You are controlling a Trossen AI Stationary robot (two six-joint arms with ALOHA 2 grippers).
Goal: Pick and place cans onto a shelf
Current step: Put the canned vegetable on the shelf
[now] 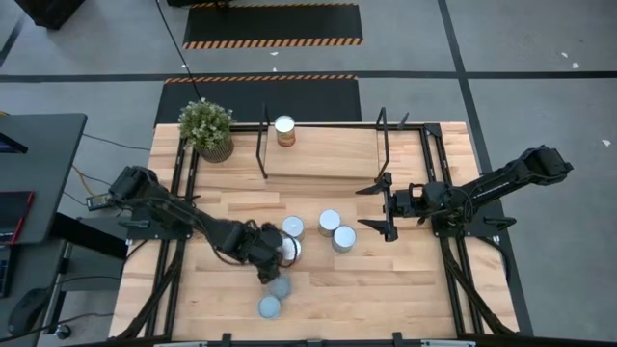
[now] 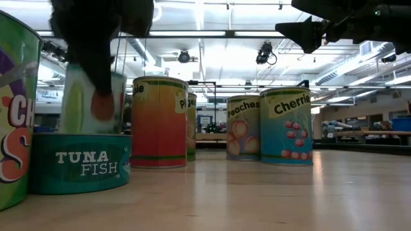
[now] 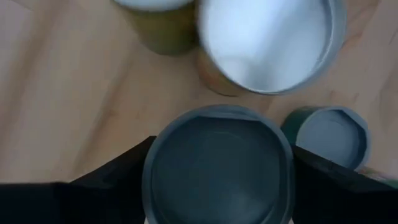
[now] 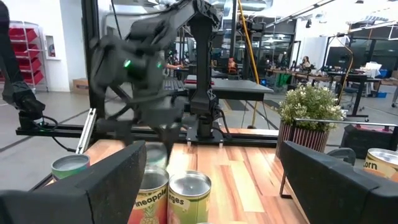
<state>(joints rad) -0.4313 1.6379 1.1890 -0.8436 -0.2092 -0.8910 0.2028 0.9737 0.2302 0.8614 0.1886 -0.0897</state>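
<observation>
Your left end effector (image 1: pixel 281 253) pinches a can (image 3: pixel 217 165) above the desk (image 1: pixel 405 289); your right end effector (image 1: pixel 379 208), spread, hovers near the shelf (image 1: pixel 323 152).

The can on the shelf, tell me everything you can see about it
The can on the shelf is a small upright cylinder with a shiny pale round top and an orange-brown side. It stands alone on the light wood shelf, near the back left corner, close to a black upright rod. Nothing touches it except the plank. The potted plant sits off to its left on the table. Neither gripper is near it.
</observation>
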